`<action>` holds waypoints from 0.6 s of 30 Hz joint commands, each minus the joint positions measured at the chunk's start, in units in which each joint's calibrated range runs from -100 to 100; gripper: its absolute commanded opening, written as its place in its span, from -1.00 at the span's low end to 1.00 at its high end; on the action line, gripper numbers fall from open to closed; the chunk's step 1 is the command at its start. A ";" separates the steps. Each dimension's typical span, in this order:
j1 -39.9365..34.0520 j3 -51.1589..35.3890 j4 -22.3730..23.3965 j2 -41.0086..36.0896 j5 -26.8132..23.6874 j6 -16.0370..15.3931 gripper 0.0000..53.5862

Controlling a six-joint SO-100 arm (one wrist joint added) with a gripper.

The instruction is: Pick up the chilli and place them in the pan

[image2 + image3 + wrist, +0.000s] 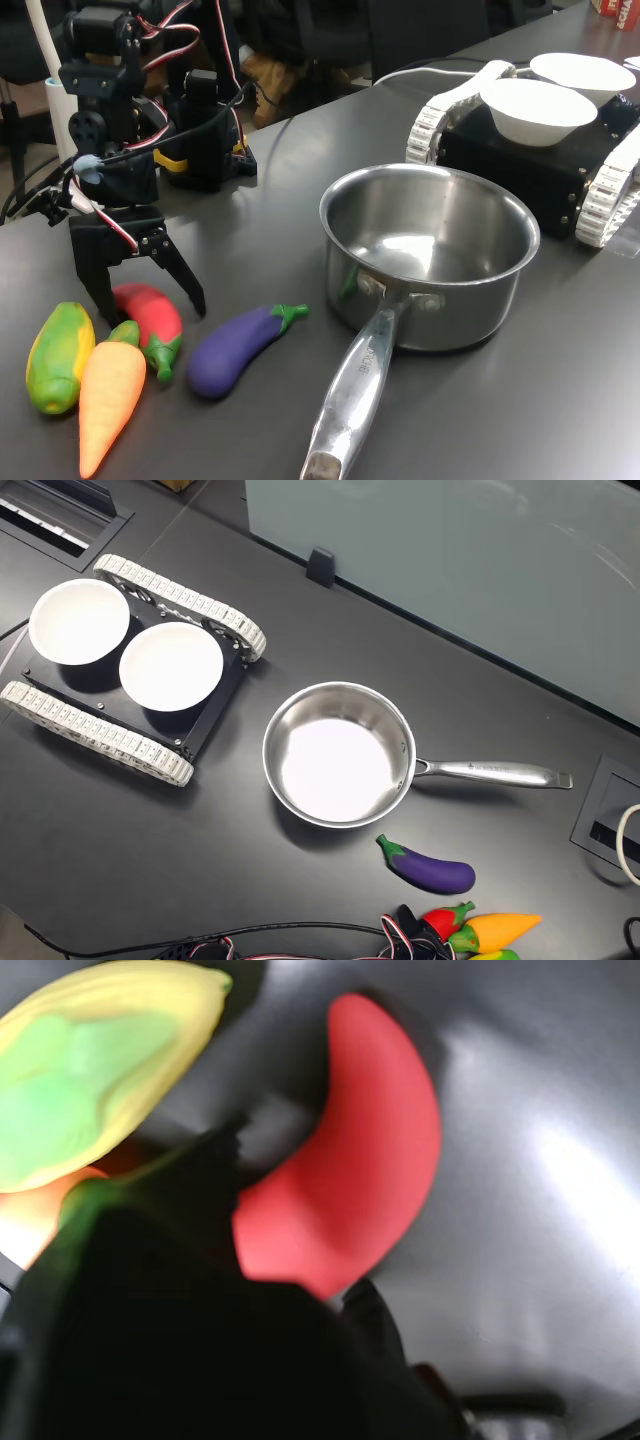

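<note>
Arm: single, black, reaching down toward table surface. Gripper (147,300): pointed downward, jaws spread wide, nothing held between them. Red-white wiring along wrist.

A dark table (560,400) carries the pan (430,255), chilli (150,315), eggplant (232,349), carrot (108,400), seemingly a papaya.

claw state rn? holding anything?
Claw: open, holding nothing. Its fingers straddle the chilli, which lies on the table between the carrot and the eggplant.
</note>
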 commanded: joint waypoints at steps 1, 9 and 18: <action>-1.41 1.19 -1.56 -1.13 0.78 2.33 0.08; -3.47 3.91 -2.76 -2.15 1.37 5.19 -0.18; -3.82 4.73 -3.18 -2.57 1.66 5.36 -0.58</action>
